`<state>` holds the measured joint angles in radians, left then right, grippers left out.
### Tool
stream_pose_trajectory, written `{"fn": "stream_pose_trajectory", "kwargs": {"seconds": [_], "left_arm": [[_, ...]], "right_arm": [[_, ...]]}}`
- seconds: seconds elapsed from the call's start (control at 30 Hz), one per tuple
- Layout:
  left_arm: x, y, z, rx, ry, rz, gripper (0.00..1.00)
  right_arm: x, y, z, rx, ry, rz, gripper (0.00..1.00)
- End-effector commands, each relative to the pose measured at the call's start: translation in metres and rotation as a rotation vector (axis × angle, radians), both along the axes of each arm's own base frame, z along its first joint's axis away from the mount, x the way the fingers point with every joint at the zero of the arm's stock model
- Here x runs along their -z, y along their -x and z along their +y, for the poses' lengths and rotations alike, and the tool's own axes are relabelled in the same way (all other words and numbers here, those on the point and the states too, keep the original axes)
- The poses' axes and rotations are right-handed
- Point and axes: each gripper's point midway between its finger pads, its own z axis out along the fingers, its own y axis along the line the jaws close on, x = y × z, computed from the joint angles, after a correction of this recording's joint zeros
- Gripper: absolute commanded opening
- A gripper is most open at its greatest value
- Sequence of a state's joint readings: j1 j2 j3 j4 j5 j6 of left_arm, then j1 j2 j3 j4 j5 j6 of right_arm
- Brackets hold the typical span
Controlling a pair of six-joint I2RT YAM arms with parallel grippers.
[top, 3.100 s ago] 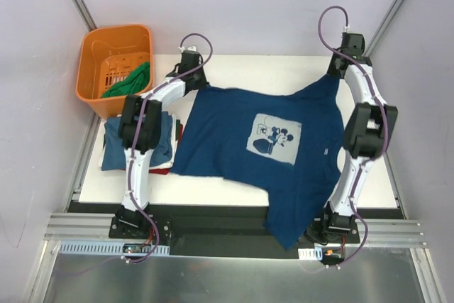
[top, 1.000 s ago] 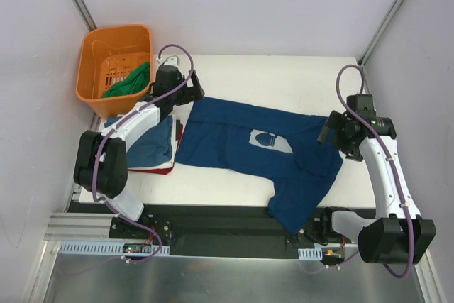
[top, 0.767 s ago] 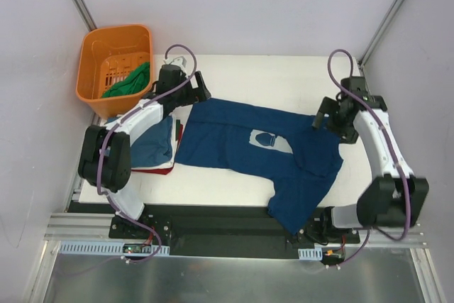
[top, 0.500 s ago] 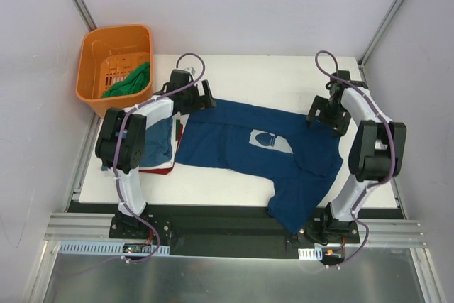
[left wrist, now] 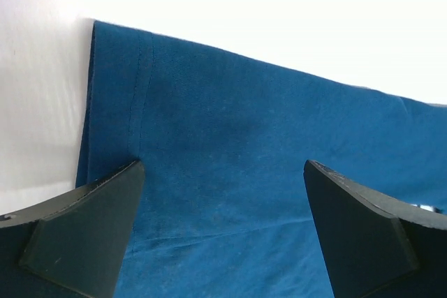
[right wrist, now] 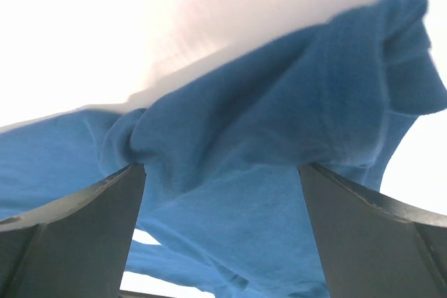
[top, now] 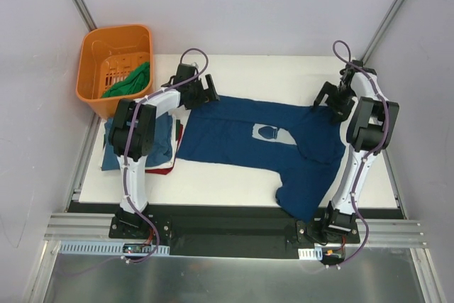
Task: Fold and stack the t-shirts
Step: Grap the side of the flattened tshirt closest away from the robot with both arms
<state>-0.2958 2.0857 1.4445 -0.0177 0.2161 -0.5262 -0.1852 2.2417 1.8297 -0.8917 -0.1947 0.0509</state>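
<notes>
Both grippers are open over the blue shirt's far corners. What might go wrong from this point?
The cloth under the right gripper is bunched, so closing there may catch several layers and skew the fold. The blue shirt hangs over the table edge at its near right corner; a pull from the far side could drag it unevenly or let it slide off.

Navy t-shirt bears pale print; basket is orange.

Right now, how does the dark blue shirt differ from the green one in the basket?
The dark blue shirt lies spread across the table; the green shirt is bunched in the orange basket. The blue one shows a pale print; the green shows none. Both are cloth.
</notes>
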Motion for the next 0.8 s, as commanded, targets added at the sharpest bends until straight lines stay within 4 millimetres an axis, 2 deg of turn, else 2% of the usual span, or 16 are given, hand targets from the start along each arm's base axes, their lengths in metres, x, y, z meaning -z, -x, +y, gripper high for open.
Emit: {"fn": "stream_pose_trajectory", "kwargs": {"seconds": [0.0,0.03,0.1,0.13,0.23,0.37,0.47,0.53,0.57,0.6,0.63,0.67,0.7,0.73,0.77], "left_arm": [[0.017,-0.005,-0.004,-0.058,-0.002,0.074,0.99],[0.022,-0.006,-0.005,-0.071,0.005,0.09,0.99],[0.019,-0.015,-0.007,-0.086,0.018,0.085,0.99],[0.021,-0.016,-0.008,-0.098,0.024,0.096,0.99],[0.019,-0.022,-0.01,-0.115,0.03,0.095,0.99],[0.003,-0.034,-0.013,-0.117,0.047,0.061,0.99],[-0.013,-0.036,-0.019,-0.105,0.073,0.045,0.99],[-0.031,-0.035,-0.022,-0.089,0.085,0.017,0.99],[-0.039,-0.034,-0.023,-0.079,0.084,0.0,0.99],[-0.048,-0.032,-0.026,-0.064,0.078,-0.018,0.99],[-0.072,-0.03,-0.027,-0.05,0.072,-0.067,0.99],[-0.079,-0.023,-0.026,-0.044,0.062,-0.073,0.99],[-0.09,-0.02,-0.025,-0.044,0.05,-0.097,0.99],[-0.121,-0.01,-0.031,-0.02,0.052,-0.157,1.0],[-0.123,0.001,-0.029,-0.012,0.037,-0.157,0.99]], "right_arm": [[0.008,-0.026,-0.007,0.009,-0.056,0.007,0.96],[-0.002,-0.04,-0.014,0.02,-0.049,-0.034,0.96],[0.011,-0.047,-0.02,0.034,-0.061,-0.024,0.96],[0.009,-0.054,-0.026,0.062,-0.07,-0.043,0.96],[0.02,-0.062,-0.042,0.12,-0.07,-0.046,0.96],[0.012,-0.083,-0.055,0.146,-0.059,-0.143,0.96],[-0.009,-0.102,-0.052,0.11,-0.072,-0.248,0.96],[-0.036,-0.107,-0.046,0.074,-0.061,-0.297,0.96],[-0.046,-0.102,-0.043,0.053,-0.045,-0.296,0.96],[-0.07,-0.097,-0.043,0.017,-0.005,-0.331,0.96],[-0.079,-0.092,-0.038,-0.005,0.04,-0.331,0.96],[-0.092,-0.086,-0.034,-0.011,0.061,-0.344,0.96],[-0.13,-0.078,-0.031,-0.056,0.111,-0.413,0.96],[-0.127,-0.062,-0.024,-0.071,0.14,-0.382,0.96],[-0.138,-0.053,-0.021,-0.079,0.163,-0.395,0.96]]}}
